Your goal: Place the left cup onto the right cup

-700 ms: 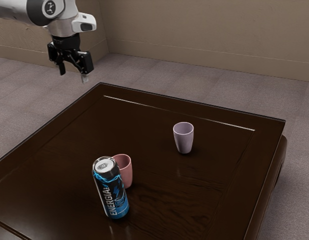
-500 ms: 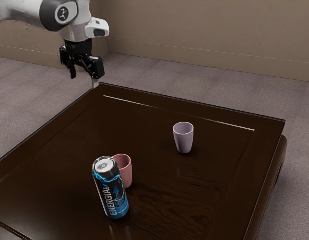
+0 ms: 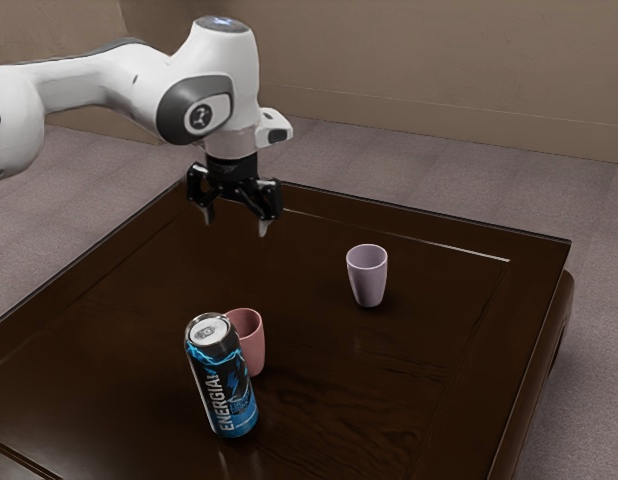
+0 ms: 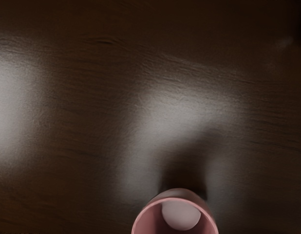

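The gripper (image 3: 235, 222) hung open and empty over the table (image 3: 409, 380). The upright pink cup (image 3: 250, 338) stood below it, toward the near edge.

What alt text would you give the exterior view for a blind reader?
A white robot arm holds its open black gripper above a dark table. Near the front, a pink cup stands behind a blue energy drink can; a lilac cup stands apart, toward the exterior view's right.
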